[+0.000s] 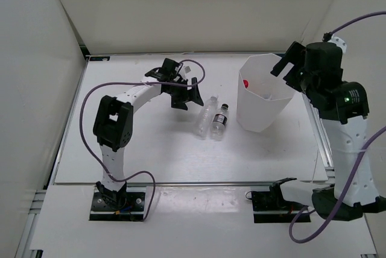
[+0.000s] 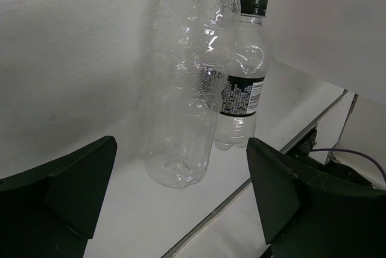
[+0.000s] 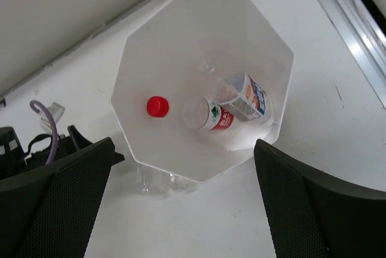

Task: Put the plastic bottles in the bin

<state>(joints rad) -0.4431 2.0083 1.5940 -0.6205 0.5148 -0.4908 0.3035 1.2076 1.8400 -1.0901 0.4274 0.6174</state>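
The tall white bin [image 1: 260, 92] stands at the right of the table. In the right wrist view it [image 3: 181, 17] holds the red-labelled bottle [image 3: 208, 113] with its red cap [image 3: 157, 106] and the blue-white labelled bottle [image 3: 248, 98]. The plain clear bottle [image 1: 205, 116] and the black-capped bottle [image 1: 220, 121] lie side by side left of the bin; both show in the left wrist view [image 2: 190, 77] [image 2: 244, 83]. My left gripper [image 1: 194, 91] is open and empty just behind them. My right gripper [image 1: 284, 64] is open and empty above the bin's rim.
White walls enclose the table at the back and sides. A metal rail [image 1: 321, 143] runs along the table's right edge. A purple cable [image 1: 96, 92] loops off the left arm.
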